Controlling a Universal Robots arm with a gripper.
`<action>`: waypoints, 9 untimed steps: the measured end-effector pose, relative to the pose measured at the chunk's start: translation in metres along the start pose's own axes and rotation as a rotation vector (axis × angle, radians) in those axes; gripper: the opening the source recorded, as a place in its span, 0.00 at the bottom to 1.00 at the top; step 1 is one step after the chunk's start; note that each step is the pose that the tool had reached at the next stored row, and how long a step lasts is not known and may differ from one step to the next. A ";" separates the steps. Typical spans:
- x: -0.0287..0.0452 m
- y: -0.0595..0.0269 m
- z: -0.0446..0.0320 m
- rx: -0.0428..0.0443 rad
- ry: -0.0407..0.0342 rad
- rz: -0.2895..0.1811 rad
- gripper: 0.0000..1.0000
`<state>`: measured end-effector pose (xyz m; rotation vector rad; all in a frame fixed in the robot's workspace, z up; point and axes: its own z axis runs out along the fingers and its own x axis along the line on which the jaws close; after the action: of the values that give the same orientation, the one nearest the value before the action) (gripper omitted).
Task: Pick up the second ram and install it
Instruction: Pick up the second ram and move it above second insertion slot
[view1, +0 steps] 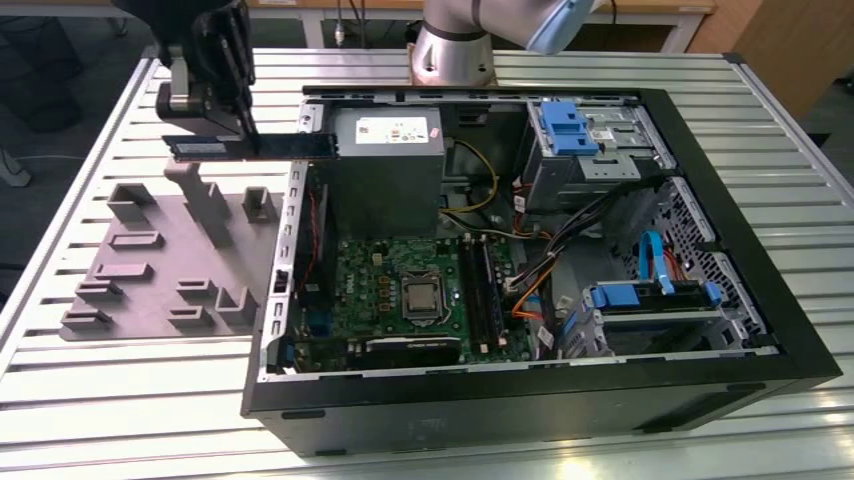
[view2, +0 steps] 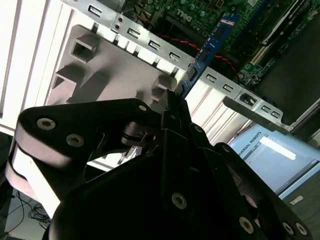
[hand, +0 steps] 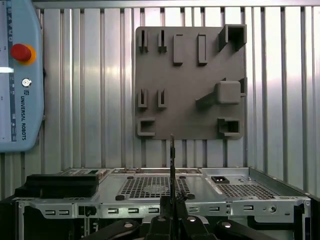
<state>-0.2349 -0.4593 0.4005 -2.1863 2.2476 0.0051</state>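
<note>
The exterior view looks steeply down from high and some way off, taking in the slatted table (view1: 80, 400), the whole open computer case (view1: 534, 400) and, at nine o'clock of the case in that view, the gray holder plate (view1: 160, 295). The first wrist view faces straight down past the gripper (hand: 172, 205) from well above that plate and the case's wall. The second wrist view sits close behind the gripper, looking obliquely along the held ram (view2: 207, 50) at the same plate and wall, which all three views share

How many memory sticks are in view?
1 memory stick, in the gripper, raised near the gray holder and case. Another may sit hidden in the motherboard slots.
</note>
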 end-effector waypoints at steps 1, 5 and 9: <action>-0.0001 -0.0023 0.0000 0.0000 -0.0001 0.000 0.14; -0.0003 -0.0111 0.0000 0.0000 0.0000 0.000 0.14; -0.0005 -0.0196 0.0001 0.0001 -0.0001 0.000 0.14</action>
<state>-0.2153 -0.4593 0.4004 -2.1863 2.2474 0.0051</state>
